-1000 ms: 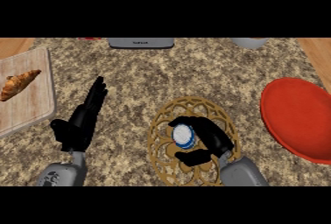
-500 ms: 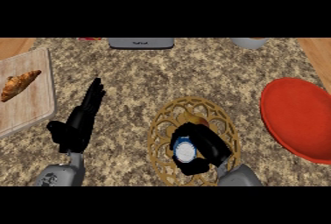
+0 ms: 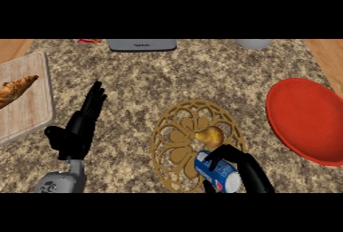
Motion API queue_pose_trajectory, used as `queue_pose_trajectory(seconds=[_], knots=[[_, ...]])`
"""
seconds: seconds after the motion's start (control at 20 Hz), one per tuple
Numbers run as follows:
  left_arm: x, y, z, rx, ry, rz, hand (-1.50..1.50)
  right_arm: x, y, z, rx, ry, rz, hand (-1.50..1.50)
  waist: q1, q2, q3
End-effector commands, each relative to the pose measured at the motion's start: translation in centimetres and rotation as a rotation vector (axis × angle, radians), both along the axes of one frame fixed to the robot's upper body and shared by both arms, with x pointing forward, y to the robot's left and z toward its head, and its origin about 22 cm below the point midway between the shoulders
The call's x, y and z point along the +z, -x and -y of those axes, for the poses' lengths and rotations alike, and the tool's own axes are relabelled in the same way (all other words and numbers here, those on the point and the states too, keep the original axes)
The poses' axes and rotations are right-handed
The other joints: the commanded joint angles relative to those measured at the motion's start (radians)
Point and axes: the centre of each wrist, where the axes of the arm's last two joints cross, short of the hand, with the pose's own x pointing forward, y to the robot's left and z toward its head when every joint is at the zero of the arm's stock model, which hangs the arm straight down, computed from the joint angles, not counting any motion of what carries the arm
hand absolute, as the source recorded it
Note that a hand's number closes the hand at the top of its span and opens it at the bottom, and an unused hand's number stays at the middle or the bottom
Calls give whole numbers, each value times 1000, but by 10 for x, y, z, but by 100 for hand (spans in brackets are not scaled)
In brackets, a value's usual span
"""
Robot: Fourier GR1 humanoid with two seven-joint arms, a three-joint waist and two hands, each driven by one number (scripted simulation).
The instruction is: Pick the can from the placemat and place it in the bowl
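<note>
- Progress: pick step looks done or nearly so. The can point(image 3: 216, 175) is in the grasp of the right robot hand point(image 3: 245, 169), so the grab is made.
- Can pos.: over the lower-right part of the round gold placemat point(image 3: 179, 136), near its edge and low in the head view. It's tilted, white end toward the view's bottom. Can't tell if it's lifted clear of the mat or touching it.
- Left to do: carry to the red bowl point(image 3: 305, 118), then release. The bowl sits at the right of the surface point(image 3: 201, 77), apart from the placemat w/ a strip of bare top between. Nothing shows inside it.
- My guess: task approx. a third along. The transfer needs a move right and away from the robot's body, w/ the can kept clear of the bowl's near rim.
- Right robot hand: fingers and thumb curled round the can, holding it from the right side. Part of the can's body is hidden behind them.
- Left robot hand point(image 3: 79, 130): at the view's left, fingers straight and pointing up-view, holds nothing, touches nothing I can see. Reads as resting.
- Cutting board point(image 3: 30, 111) w/ a croissant point(image 3: 17, 87) lies further left, well apart from the action.
</note>
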Motion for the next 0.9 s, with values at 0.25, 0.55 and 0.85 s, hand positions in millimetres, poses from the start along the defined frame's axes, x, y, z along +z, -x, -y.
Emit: queue_pose_trajectory(seconds=[0.25,0.55,0.85], knots=[[-11,0,1,-6,-10,-1,0,72,53,16,-154,-33,353,150,-1,5,-1],[3,-17,2,-9,1,-8,0,140,75,24,-250,86,438,150,8,9,-2],[-3,3,10,-40,-9,-2,0,172,75,19,-369,128,399,150,20,7,-4]])
